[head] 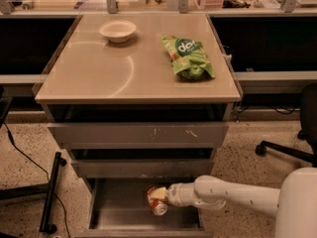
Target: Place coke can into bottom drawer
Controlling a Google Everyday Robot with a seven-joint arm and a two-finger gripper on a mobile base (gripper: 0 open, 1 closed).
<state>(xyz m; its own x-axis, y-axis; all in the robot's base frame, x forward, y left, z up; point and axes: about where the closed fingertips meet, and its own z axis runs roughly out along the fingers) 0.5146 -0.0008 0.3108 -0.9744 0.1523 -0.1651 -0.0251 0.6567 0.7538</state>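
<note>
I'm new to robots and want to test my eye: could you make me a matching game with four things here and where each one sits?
Things:
1 bowl
2 snack bag
3 can
4 claw

Places:
A on the white arm's end, over the open bottom drawer
B cabinet top, back left
C red, tilted, at the claw's tip
D cabinet top, right side

Pairs: 1-B; 2-D; 3-C; 4-A

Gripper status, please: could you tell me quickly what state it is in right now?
Gripper: closed on the coke can, holding it inside the open bottom drawer.
</note>
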